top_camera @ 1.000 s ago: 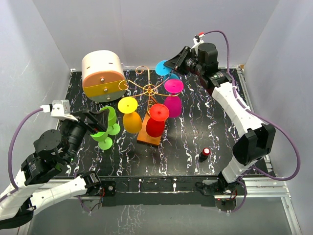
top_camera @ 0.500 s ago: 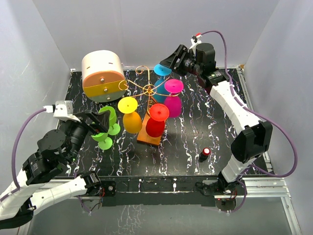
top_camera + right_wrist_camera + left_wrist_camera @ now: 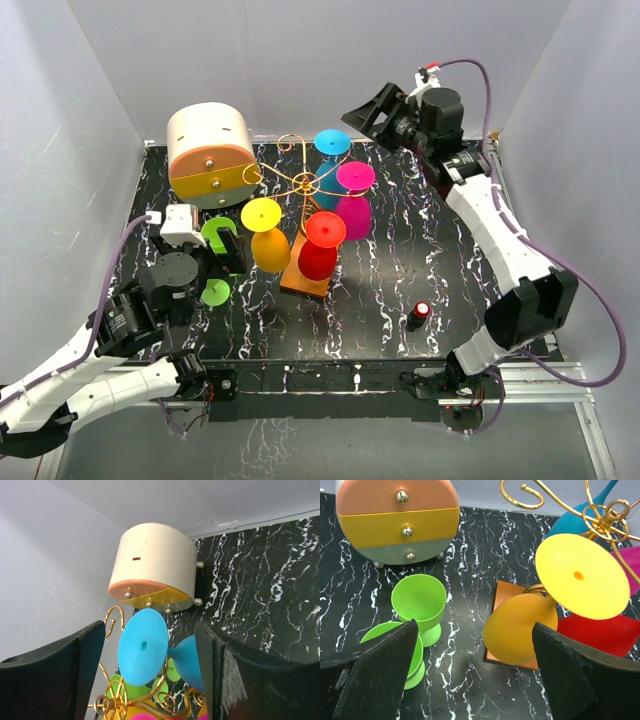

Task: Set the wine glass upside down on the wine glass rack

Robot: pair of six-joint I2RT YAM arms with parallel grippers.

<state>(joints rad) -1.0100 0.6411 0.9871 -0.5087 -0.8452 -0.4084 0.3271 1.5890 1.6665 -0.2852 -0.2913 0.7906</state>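
Backs toward the upper right of the overhead frame with right hand (image 3: 368,108) spread wide and empty, leaving turquoise plastic wine glass (image 3: 142,646) hung foot-up on thin gold wire rack (image 3: 303,183) at centre. Hovers left hand (image 3: 475,626), gaping empty, over upright lime-green goblets (image 3: 418,599) on black marbled tabletop (image 3: 400,250), probably next.

Wine glass rack (image 3: 606,519) was thin gold wire, polished shiny metal; its base (image 3: 507,592) looked matt orange. Yellow wine glass (image 3: 580,575) and green wine glasses (image 3: 418,600) looked like smooth matt plastic. Table (image 3: 470,545) was black marbled with a faint sheen. Drum box (image 3: 395,525) was smooth, its knobs (image 3: 402,496) shiny metal.
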